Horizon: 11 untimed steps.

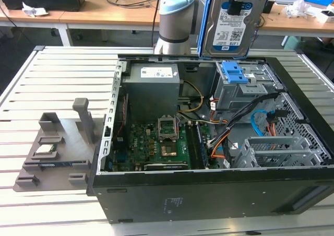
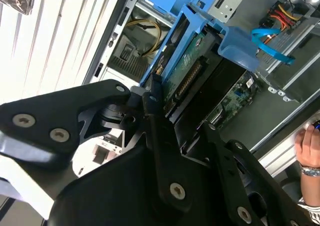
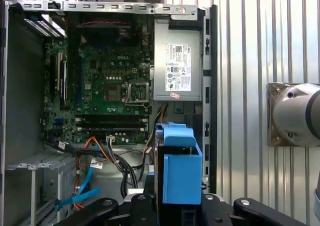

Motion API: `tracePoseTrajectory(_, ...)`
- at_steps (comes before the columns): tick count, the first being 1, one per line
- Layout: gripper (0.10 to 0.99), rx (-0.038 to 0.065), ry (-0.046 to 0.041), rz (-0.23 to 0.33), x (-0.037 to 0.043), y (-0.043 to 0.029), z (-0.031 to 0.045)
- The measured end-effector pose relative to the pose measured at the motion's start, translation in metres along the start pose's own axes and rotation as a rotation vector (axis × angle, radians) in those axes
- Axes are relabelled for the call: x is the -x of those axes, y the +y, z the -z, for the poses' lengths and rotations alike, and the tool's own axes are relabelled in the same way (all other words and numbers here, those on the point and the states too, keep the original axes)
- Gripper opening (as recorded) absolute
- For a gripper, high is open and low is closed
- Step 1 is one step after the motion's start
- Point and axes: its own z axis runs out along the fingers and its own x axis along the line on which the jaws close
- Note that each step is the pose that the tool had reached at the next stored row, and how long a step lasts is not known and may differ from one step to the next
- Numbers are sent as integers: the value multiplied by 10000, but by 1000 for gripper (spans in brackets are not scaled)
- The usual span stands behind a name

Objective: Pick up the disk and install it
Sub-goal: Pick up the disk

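We are holding the disk (image 1: 229, 30) upright in our clamped gripper (image 1: 241, 1), long axis vertical, hanging above the blue-tabbed drive bay (image 1: 233, 74).

arm (image 1: 176, 22) raised, jaws clamped tight, aimed downward

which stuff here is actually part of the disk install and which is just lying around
Part of the job: the disk, gripped by the claw above the open computer case; the drive cage inside it.

Just lying about: processor chip on the grey fixture beside the case; crumpled paper on the back desk.
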Motion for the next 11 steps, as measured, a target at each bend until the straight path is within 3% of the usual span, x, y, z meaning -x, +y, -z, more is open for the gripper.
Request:
tracePoseTrajectory(7,357,0,0,0,1,-262,10)
tracePoseTrajectory(11,357,0,-1,1,1,-355,14)
